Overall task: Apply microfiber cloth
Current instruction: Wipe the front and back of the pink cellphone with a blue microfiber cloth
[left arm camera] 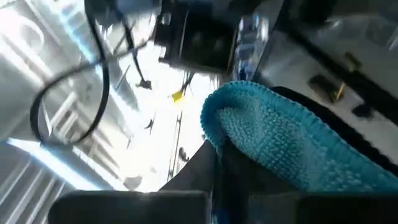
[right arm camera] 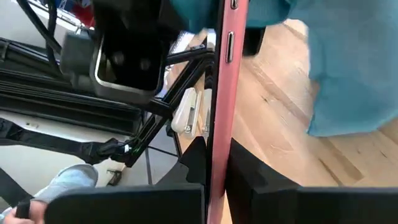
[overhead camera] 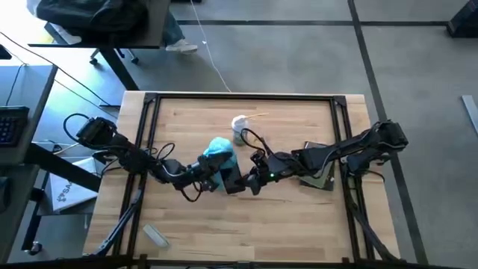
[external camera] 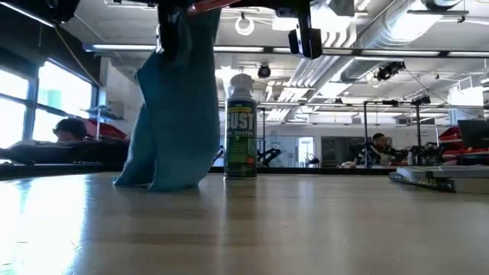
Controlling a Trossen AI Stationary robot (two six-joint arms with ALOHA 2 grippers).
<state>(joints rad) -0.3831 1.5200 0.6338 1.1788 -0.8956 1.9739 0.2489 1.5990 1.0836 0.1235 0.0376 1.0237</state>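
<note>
Microfiber cloth (overhead camera: pixel 218 152) hung at mid-desk from left gripper (overhead camera: pixel 210 170), clamped shut on it, lower edge touching desk (overhead camera: pixel 299 224). Pink-edged phone (right arm camera: pixel 221 93) pinched on edge in right gripper (overhead camera: pixel 250 181). Wiping seemingly underway, not finished.

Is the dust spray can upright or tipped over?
Upright: the dust spray can stands on its base on the table, nozzle up, beside the hanging microfiber cloth.
</note>
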